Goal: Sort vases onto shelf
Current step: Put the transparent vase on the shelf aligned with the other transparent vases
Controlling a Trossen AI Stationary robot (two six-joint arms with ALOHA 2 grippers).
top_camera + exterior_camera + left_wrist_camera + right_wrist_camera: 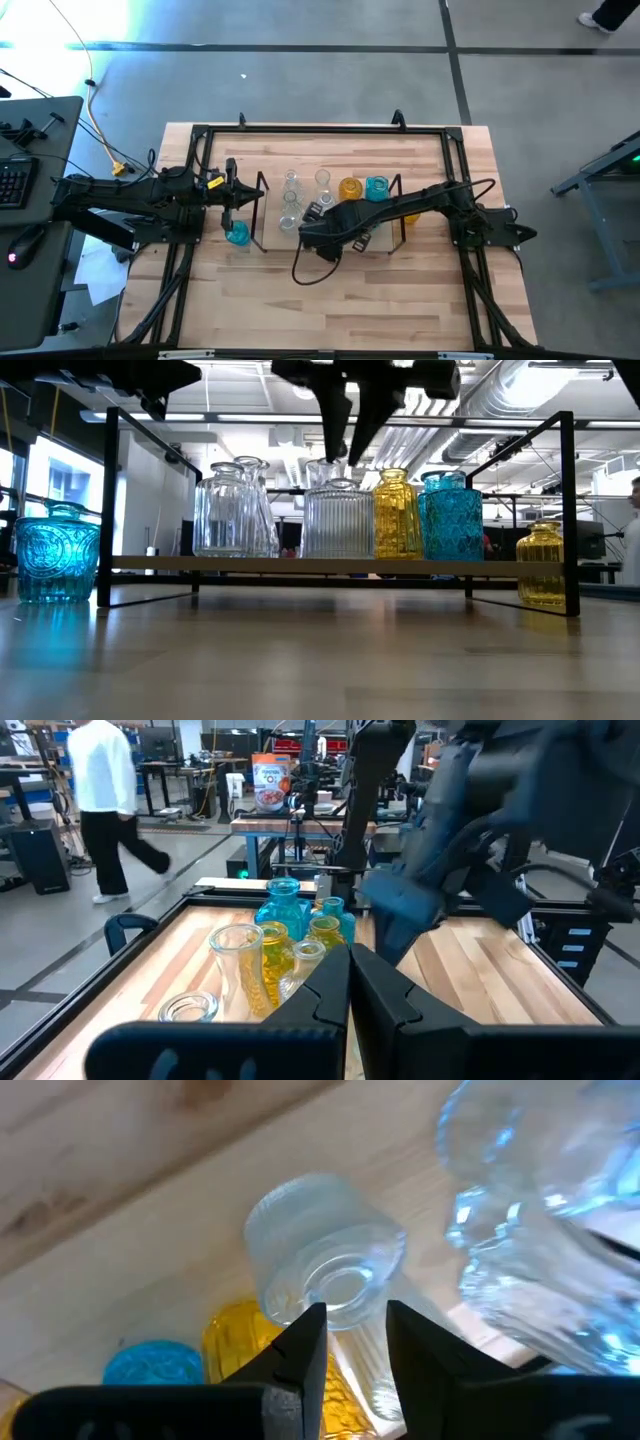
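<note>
A: Item one, your right hand. Where do you have it?

B: You have it above the middle of the shelf, at the neck of the ribbed clear vase. The fingers stand a little apart on either side of the vase's rim, and you cannot tell whether they touch the glass. The vase stands upright on the shelf.

A: Item two, the left hand?

B: Pressed together, pinching nothing. You find it at the shelf's 9 o'clock end, above the turquoise vase on the surface.

A: Item three, the vases on the shelf?

B: In the low view you count a row: clear vases toward 9 o'clock, then the ribbed clear vase, an amber vase and a turquoise vase toward 3 o'clock, standing close side by side.

A: Item four, the vases off the shelf?

B: The turquoise vase on the surface stands just outside the 9 o'clock wire frame. An amber vase on the surface stands by the 3 o'clock frame.

A: Item five, the surroundings?

B: The wooden surface is rimmed by a large black frame. A person walks in the room beyond.
</note>
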